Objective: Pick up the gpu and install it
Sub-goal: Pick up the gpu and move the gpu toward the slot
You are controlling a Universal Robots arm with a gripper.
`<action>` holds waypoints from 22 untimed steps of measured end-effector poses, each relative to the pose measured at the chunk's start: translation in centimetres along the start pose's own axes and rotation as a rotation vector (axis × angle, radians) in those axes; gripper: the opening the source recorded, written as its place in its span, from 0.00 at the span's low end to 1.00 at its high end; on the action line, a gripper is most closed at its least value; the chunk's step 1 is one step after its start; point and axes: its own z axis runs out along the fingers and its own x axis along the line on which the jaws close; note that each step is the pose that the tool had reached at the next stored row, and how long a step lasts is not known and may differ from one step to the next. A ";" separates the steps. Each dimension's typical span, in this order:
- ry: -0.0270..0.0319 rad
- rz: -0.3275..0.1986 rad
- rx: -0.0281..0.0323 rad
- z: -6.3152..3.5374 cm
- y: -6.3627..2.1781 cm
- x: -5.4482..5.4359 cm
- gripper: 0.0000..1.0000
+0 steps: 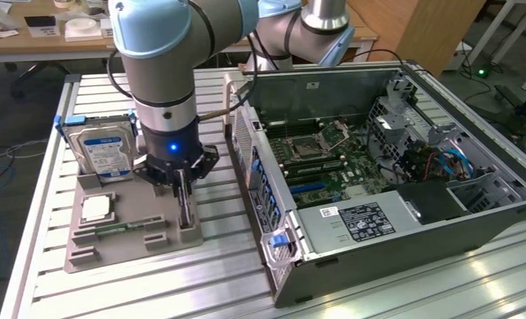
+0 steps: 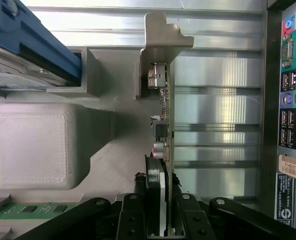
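The gpu (image 1: 184, 211) (image 2: 163, 125) stands on edge in the gray tray (image 1: 125, 249), on the side nearest the open computer case (image 1: 352, 262). The end effector (image 1: 181, 193) (image 2: 158, 212) clamps its 2 faces from above. A hard drive (image 1: 101, 153) stands nearby on the counter (image 1: 201, 282).

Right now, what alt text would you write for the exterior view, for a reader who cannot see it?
The arm's gripper is shut on the gpu, which stands on edge in a grey tray. A hard drive stands in the tray too; an open PC case lies at the exterior view's right.
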 end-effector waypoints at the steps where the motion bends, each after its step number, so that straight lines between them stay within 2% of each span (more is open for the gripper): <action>1: -0.0001 0.000 -0.0004 -0.27 0.01 0.0 0.28; 14: 0.0000 0.000 -0.0026 -4.89 0.20 -0.1 0.28; 22: 0.0000 0.000 -0.0059 -8.14 0.33 -0.2 0.28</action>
